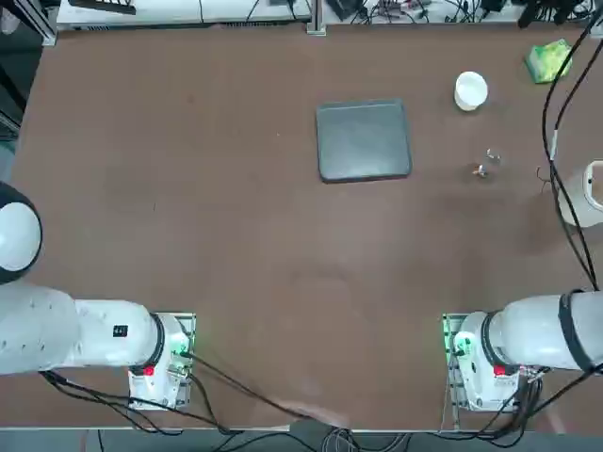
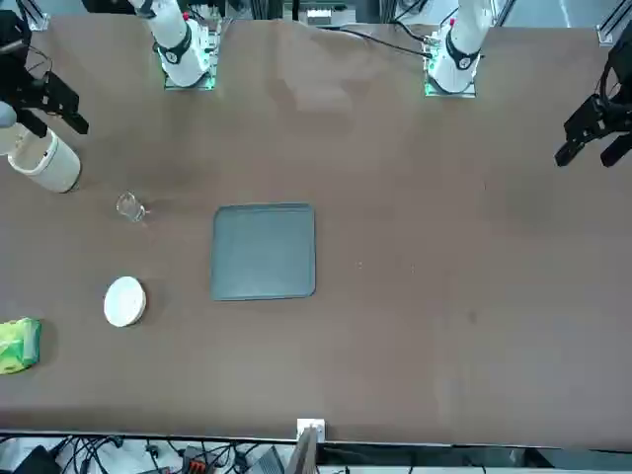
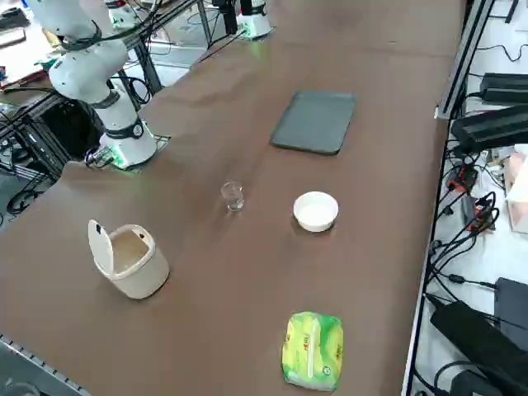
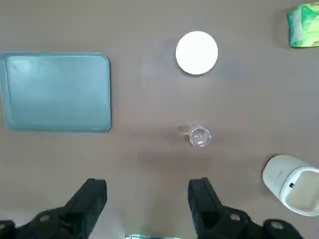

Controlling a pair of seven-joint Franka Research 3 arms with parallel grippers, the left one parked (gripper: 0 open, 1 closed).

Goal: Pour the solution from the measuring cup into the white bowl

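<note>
The measuring cup (image 1: 485, 165), a tiny clear glass, stands upright on the brown table (image 1: 236, 235) at the right side. It also shows in the side view as the cup (image 3: 233, 196) and in the wrist view as the cup (image 4: 200, 136). The white bowl (image 1: 471, 90) sits a little farther back, apart from the cup. It appears again as the bowl (image 3: 316, 210) and the bowl (image 4: 197, 53). My right gripper (image 4: 147, 186) hangs high above the table, open and empty, short of the cup. I cannot tell whether the cup holds liquid.
A grey tray (image 1: 364, 140) lies left of the bowl. An off-white bin with an open lid stands at the table's right edge near the cup. A green packet (image 3: 312, 349) lies at the far right corner. Cables (image 1: 556, 94) hang over the right edge.
</note>
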